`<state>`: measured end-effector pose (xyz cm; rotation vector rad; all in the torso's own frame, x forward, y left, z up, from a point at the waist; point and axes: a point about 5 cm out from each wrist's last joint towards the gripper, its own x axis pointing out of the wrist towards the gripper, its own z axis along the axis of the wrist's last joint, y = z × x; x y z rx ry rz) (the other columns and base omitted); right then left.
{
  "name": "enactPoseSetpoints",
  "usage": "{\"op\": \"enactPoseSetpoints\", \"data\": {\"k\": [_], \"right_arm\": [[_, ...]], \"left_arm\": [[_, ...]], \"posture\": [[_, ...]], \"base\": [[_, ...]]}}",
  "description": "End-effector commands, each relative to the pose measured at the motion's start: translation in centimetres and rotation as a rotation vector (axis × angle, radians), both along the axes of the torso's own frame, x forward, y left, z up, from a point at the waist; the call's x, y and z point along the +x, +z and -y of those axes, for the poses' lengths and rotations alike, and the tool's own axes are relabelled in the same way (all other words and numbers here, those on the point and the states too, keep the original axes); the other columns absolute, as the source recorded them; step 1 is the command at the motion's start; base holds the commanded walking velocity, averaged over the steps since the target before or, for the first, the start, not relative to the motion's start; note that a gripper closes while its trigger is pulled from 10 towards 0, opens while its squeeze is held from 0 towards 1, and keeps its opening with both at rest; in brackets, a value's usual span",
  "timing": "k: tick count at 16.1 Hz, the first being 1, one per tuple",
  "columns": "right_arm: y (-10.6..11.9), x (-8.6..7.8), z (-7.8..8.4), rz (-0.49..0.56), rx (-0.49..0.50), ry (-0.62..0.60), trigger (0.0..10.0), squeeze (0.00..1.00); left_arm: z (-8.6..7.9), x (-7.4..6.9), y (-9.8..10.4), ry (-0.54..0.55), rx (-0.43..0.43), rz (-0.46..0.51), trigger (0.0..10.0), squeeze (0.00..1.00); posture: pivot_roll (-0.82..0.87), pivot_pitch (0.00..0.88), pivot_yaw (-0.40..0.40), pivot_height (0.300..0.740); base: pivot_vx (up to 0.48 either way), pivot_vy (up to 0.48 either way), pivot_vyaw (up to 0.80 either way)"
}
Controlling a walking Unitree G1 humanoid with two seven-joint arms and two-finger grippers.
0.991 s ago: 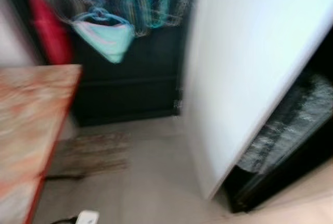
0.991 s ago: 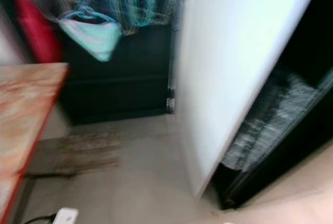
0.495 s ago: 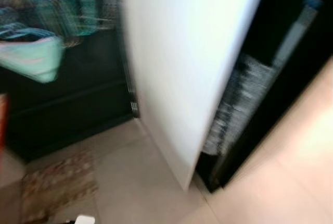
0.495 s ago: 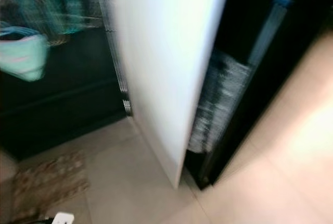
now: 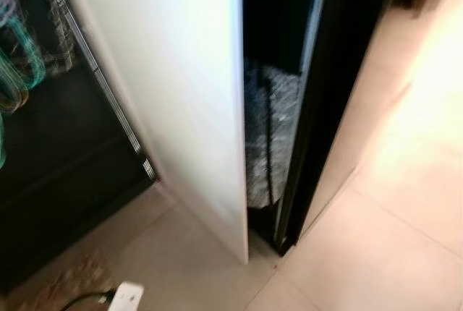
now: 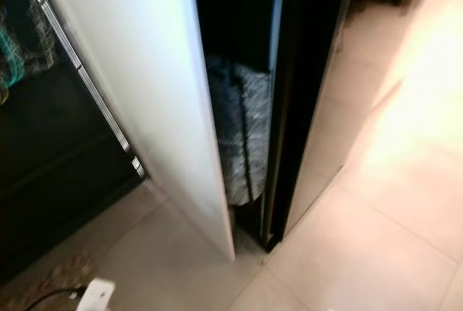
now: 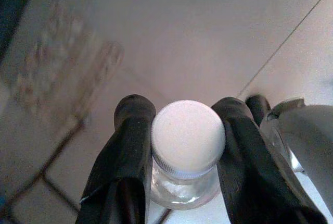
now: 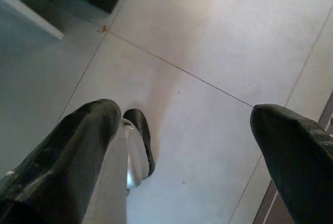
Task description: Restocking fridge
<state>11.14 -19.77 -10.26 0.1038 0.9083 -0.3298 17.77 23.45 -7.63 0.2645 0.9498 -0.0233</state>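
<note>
Both head views look steeply down from above at the same white upright panel [image 5: 181, 94], seen at an angle, and the tiled floor [image 5: 391, 239], slightly offset sideways. Each wrist camera looks down along its own fingers, close to that floor [image 8: 218, 41].

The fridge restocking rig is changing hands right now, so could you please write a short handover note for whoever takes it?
Left gripper: shut on a clear bottle with a white cap, held over the tiled floor.
Right gripper: open, holding nothing, pointing at the floor.
Ahead: a white panel, with a dark gap between it and a black cabinet; contents too blurred to tell.
Done: bottle is in hand.
Left: reach the fridge and place the bottle inside.
</note>
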Motion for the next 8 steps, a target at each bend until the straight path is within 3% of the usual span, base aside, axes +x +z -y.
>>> {"op": "enactPoseSetpoints", "data": {"k": [1,4,6,7,8], "right_arm": [[-0.4,-0.9,-1.0,-0.032,0.021,0.035,10.0,0.0],[0.0,-0.6,-0.5,0.016,-0.03,0.078,10.0,0.0],[0.2,-0.7,-0.1,0.06,-0.061,0.001,10.0,0.0],[0.8,0.4,1.0,0.107,-0.083,-0.035,10.0,0.0],[3.8,5.5,5.7,0.249,-0.168,-0.061,10.0,0.0]], "left_arm": [[-0.4,-1.0,-0.4,-0.006,0.015,-0.044,10.0,0.0],[-0.1,-1.0,-0.5,0.006,0.008,-0.041,10.0,0.0],[-0.1,-1.2,-0.6,0.02,0.004,-0.043,10.0,0.0],[-0.1,-1.2,-0.6,0.022,0.004,-0.043,10.0,0.0],[0.1,-1.2,-0.6,0.022,0.001,-0.042,10.0,0.0]], "posture": [[0.03,0.066,0.076,0.74],[0.03,0.057,0.069,0.74],[0.02,0.053,0.064,0.74],[0.02,0.051,0.059,0.74],[0.02,0.045,0.049,0.74]], "base": [[0.0,0.0,-0.79],[0.0,0.0,0.0],[0.0,0.0,0.0],[0.0,0.0,0.0],[0.0,0.0,0.0]]}}
